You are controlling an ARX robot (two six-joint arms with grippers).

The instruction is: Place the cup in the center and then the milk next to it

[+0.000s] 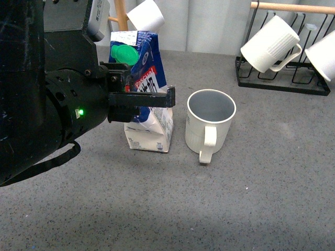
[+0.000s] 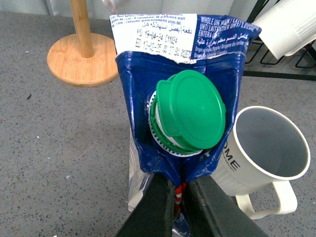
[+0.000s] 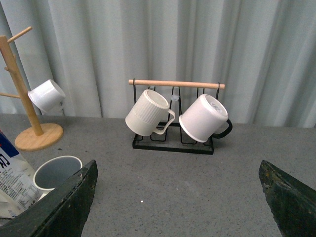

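The milk (image 1: pixel 151 128) stands near the middle of the table (image 1: pixel 261 198), upright or nearly so, with its base seeming to rest on the surface. The left claw (image 2: pixel 178 190) is clamped on it. In the left wrist view its two dark fingers (image 2: pixel 158 207) press in on the blue carton just under the green cap (image 2: pixel 190 116), with the carton wall squeezed narrow between them. In the front view one finger crosses the carton's front as a level bar, and the other is hidden behind the carton.

The cup (image 1: pixel 209 123) sits at about the table's centre, just beside the milk on the side toward the right edge, with a narrow gap between them. It is upright, with its handle toward the near edge.

The left arm (image 1: pixel 47 104) comes in from the left edge, bulky and dark, with its wrist roughly level and a green light lit on it.

The right claw (image 3: pixel 177 205) is spread wide and holds nothing. It faces the far edge, where a black wire rack (image 3: pixel 173 143) holds two white mugs.
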